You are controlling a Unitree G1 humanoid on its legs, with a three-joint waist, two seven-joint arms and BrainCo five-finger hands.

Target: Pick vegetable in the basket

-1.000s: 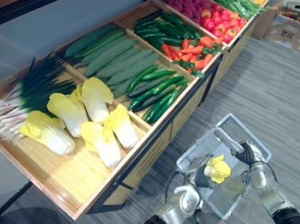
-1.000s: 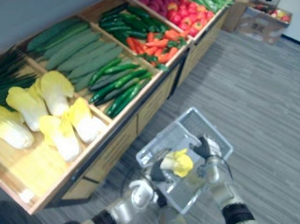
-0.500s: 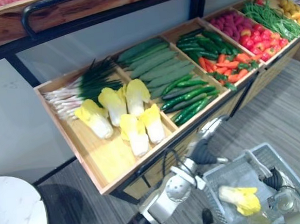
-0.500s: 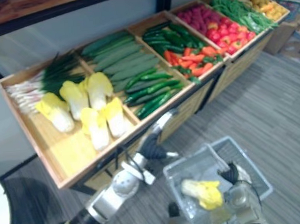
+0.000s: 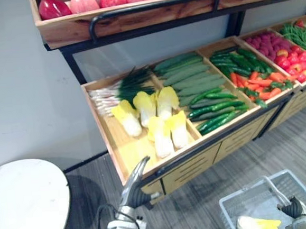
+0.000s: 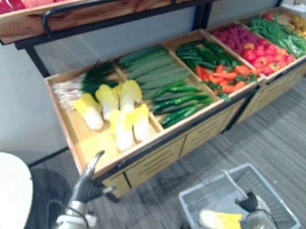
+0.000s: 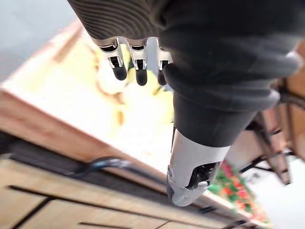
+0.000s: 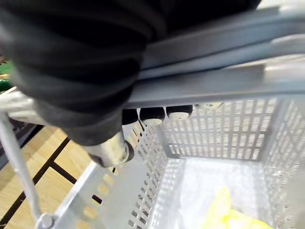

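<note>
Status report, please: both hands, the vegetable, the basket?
Left hand open, empty, at the front edge of the shelf, below the cabbages. Right hand shut on the handle of the basket. One cabbage lies inside.

A yellow-leaved, white-stemmed cabbage (image 6: 220,221) lies on its side in a grey perforated plastic basket (image 6: 206,183). The basket sits at five o'clock.

**No writing we can read**

We find no text, label, brand, number or sign that we can read. The wooden vegetable stand (image 5: 194,167), the grey basket (image 6: 212,194) and the round white table (image 5: 22,204) show us plain surfaces, and any print on them is too small for us to tell.
</note>
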